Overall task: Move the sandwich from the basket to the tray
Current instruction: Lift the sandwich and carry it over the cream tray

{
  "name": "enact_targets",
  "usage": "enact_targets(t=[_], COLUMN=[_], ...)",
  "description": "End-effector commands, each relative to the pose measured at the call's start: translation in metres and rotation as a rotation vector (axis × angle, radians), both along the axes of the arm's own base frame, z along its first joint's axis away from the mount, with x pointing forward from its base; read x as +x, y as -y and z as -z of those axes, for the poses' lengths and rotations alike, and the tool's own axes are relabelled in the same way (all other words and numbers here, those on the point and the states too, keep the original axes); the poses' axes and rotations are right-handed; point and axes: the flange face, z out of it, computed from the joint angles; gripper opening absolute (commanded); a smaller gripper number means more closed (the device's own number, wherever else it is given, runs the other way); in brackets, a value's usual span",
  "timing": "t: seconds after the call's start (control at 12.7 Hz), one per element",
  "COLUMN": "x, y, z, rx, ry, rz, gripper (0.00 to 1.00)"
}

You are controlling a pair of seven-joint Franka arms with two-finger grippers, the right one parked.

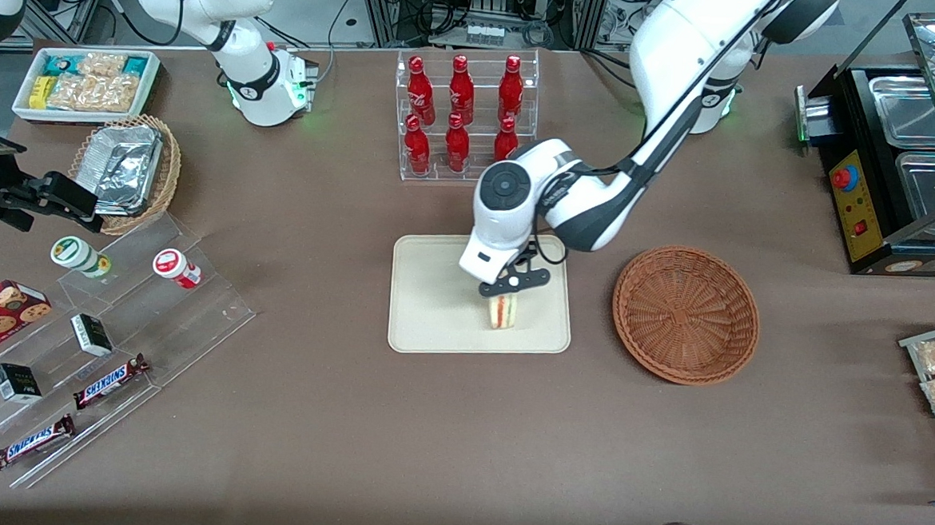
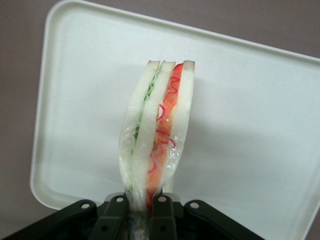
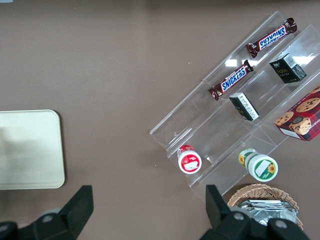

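The sandwich (image 1: 502,311) is a white wedge with red and green filling, wrapped in clear film. It stands over the cream tray (image 1: 432,325), near the tray's middle. My left gripper (image 1: 506,290) is right above it, shut on its upper corner. In the left wrist view the sandwich (image 2: 159,130) hangs from the black fingers (image 2: 116,212), with the tray (image 2: 250,130) under it. The reddish-brown wicker basket (image 1: 686,313) sits empty beside the tray, toward the working arm's end of the table.
A clear rack of red bottles (image 1: 463,110) stands farther from the front camera than the tray. A tiered acrylic stand with Snickers bars and cups (image 1: 112,332) lies toward the parked arm's end. A black food warmer (image 1: 897,157) stands at the working arm's end.
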Motion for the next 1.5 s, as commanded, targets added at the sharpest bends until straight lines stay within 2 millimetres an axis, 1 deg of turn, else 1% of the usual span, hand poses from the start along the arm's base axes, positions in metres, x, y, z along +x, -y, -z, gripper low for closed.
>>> enact_targets(t=[0.0,0.08,0.16,0.24,0.47,0.63,0.71,0.79,0.87,0.94,1.18,1.26,1.34,1.42], x=[0.015,0.02,0.012,0.009,0.011,0.01,0.007,0.006,0.007,0.008,0.013,0.019,0.016,0.012], y=[0.022,0.025,0.037,0.04,0.042,0.042,0.044,0.045,0.045,0.044,0.041,0.036,0.034,0.031], z=[0.01,0.01,0.01,0.012,0.014,0.02,0.021,0.021,0.021,0.02,0.007,-0.009,-0.03,-0.045], rx=[0.044,0.055,0.058,0.063,0.062,0.067,0.069,0.068,0.068,0.066,0.054,0.045,0.054,0.078], ry=[-0.035,-0.049,-0.051,-0.048,-0.047,-0.053,-0.053,-0.052,-0.053,-0.053,-0.047,-0.025,-0.015,-0.021], rz=[-0.042,-0.049,-0.035,-0.042,-0.048,-0.05,-0.051,-0.052,-0.052,-0.049,-0.05,-0.055,-0.049,-0.029], gripper=[0.04,0.04,0.04,0.04,0.05,0.08,0.17,0.37,0.65,1.0,1.0,1.0,1.0,1.0])
